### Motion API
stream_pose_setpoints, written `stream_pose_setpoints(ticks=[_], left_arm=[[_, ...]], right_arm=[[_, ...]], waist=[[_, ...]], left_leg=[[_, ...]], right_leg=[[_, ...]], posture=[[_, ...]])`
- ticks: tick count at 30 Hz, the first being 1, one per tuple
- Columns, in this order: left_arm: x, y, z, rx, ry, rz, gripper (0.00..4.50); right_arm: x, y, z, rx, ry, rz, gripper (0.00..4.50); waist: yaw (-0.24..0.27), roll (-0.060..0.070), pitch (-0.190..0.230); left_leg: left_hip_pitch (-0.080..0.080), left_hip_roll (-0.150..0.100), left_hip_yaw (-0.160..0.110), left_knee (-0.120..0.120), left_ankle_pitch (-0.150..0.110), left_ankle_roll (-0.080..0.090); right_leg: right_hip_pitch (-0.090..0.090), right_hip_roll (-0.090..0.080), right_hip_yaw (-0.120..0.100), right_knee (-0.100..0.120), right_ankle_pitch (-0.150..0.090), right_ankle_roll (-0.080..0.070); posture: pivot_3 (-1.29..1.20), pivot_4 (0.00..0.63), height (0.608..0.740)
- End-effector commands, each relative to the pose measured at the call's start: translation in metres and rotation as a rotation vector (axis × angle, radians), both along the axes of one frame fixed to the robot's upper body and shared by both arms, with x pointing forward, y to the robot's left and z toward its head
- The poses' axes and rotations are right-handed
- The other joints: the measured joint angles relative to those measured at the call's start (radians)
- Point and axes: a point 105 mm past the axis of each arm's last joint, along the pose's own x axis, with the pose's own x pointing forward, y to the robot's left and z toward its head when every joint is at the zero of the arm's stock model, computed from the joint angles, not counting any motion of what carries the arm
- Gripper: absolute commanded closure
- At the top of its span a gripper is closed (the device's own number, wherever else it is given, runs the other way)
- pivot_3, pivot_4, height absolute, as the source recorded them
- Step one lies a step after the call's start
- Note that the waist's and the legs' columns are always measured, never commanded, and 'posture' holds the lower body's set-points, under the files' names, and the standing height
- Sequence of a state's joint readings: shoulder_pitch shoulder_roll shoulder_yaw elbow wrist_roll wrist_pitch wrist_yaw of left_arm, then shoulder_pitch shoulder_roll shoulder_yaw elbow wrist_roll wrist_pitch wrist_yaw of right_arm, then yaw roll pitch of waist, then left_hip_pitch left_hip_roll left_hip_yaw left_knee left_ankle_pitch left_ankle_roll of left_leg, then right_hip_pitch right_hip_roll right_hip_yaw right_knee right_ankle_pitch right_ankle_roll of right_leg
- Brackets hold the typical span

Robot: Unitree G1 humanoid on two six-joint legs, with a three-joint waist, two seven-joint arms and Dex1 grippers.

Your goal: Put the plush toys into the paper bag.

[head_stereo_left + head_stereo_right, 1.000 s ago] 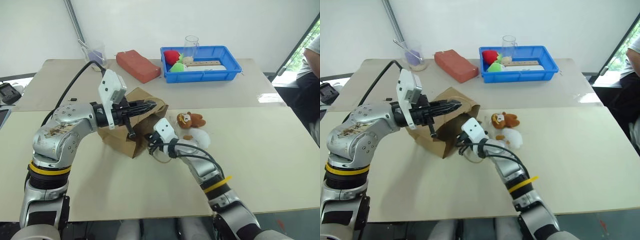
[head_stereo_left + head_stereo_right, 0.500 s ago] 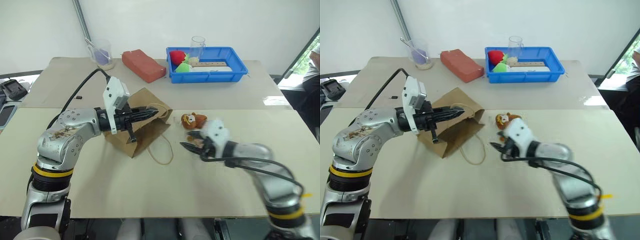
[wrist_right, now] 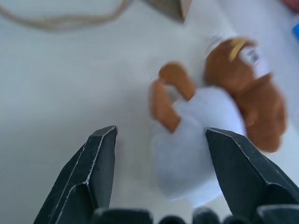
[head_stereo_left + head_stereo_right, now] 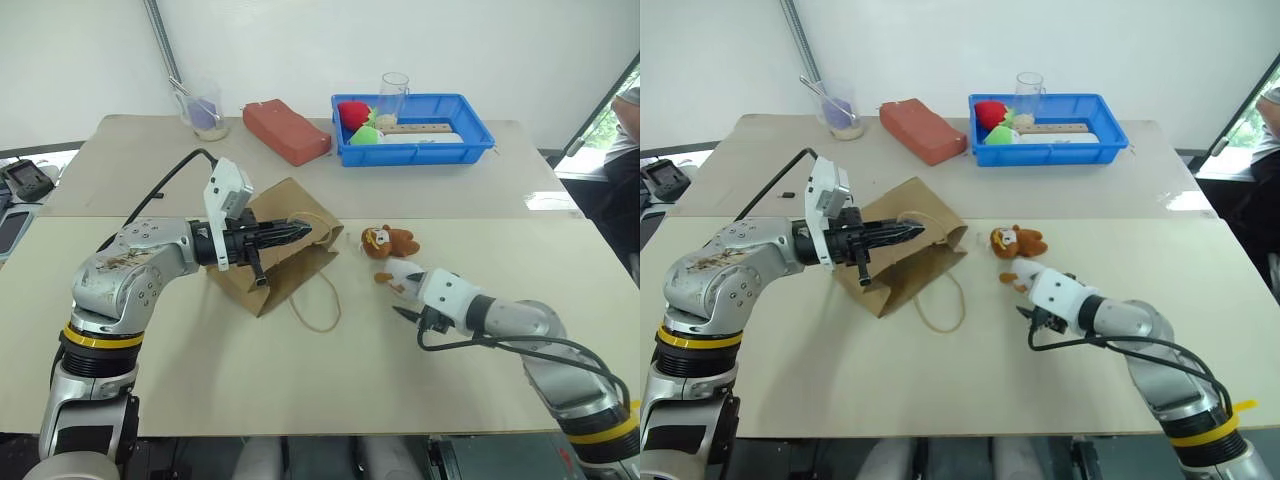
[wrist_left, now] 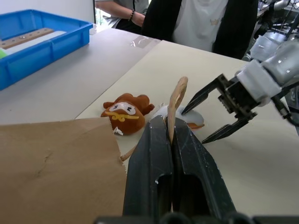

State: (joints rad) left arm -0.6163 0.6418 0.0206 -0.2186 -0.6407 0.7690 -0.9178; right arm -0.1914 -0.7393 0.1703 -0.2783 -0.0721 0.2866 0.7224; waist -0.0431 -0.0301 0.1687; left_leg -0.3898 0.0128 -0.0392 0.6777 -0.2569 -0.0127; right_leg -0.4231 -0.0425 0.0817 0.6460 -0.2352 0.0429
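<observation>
- White plush toy (image 3: 196,154) sits just ahead of right claw (image 4: 412,312), jaws wide, empty.
- Left claw (image 5: 170,135) pinched on paper bag (image 4: 285,250) handle.

Left gripper (image 5: 172,122) pinching cord handle (image 5: 177,100) (bag's); brown plush (image 5: 125,111) beyond

Bright, even daylight fills the scene; a glare patch shines on the table (image 4: 545,200) near the window side. Shadows are soft; the right wrist view is blurred.
</observation>
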Motion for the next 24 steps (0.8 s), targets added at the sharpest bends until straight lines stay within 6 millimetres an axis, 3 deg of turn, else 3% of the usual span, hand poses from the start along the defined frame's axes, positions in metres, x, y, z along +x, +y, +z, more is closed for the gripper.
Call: stream_pose_setpoints(ticks=[1, 4, 11, 13, 18, 24], left_arm=[[-0.001, 0.004, 0.017, -0.022, -0.047, 0.000, 4.50], [0.000, 0.005, 0.018, -0.025, -0.044, 0.008, 4.50], [0.002, 0.006, 0.021, -0.034, -0.039, 0.015, 4.50], [0.003, 0.007, 0.022, -0.038, -0.037, 0.016, 4.50], [0.001, 0.005, 0.022, -0.028, -0.037, -0.015, 4.50], [0.001, -0.001, 0.028, -0.040, -0.036, -0.045, 4.50]], right_arm=[[0.012, -0.009, 0.008, -0.024, -0.080, -0.044, 1.17], [0.017, -0.011, 0.011, -0.008, -0.111, -0.072, 1.92], [0.021, -0.007, 0.017, 0.005, -0.165, -0.068, 4.35], [0.013, 0.006, 0.030, 0.054, -0.162, 0.010, 4.47], [-0.020, 0.063, 0.058, 0.175, -0.070, 0.298, 4.47], [-0.010, 0.106, 0.064, 0.167, -0.090, 0.370, 4.47]], waist=[[0.001, 0.000, 0.000], [0.001, 0.000, 0.000], [0.001, 0.000, 0.000], [0.001, 0.000, 0.000], [-0.008, 0.000, 0.000], [0.000, 0.000, 0.000]], left_leg=[[0.000, 0.000, 0.000, 0.000, 0.000, 0.000], [0.000, 0.000, 0.000, 0.000, 0.000, 0.000], [0.000, 0.000, 0.000, 0.000, 0.000, 0.000], [0.000, 0.000, 0.000, 0.000, 0.000, 0.000], [0.001, 0.001, -0.001, 0.000, 0.000, 0.000], [0.001, 0.001, -0.002, 0.001, 0.000, 0.000]], right_leg=[[0.000, 0.000, 0.000, 0.000, 0.000, 0.000], [0.000, 0.000, 0.000, 0.000, 0.000, 0.000], [0.000, 0.000, 0.000, 0.000, 0.000, 0.000], [0.000, 0.000, 0.000, 0.000, 0.000, 0.000], [0.000, 0.001, 0.000, 0.001, 0.000, 0.000], [0.000, 0.001, -0.001, 0.001, 0.000, 0.000]], posture=[[0.00, 0.150, 0.740], [0.00, 0.150, 0.740], [0.00, 0.150, 0.740], [0.00, 0.150, 0.740], [0.00, 0.150, 0.740], [0.00, 0.150, 0.740]])
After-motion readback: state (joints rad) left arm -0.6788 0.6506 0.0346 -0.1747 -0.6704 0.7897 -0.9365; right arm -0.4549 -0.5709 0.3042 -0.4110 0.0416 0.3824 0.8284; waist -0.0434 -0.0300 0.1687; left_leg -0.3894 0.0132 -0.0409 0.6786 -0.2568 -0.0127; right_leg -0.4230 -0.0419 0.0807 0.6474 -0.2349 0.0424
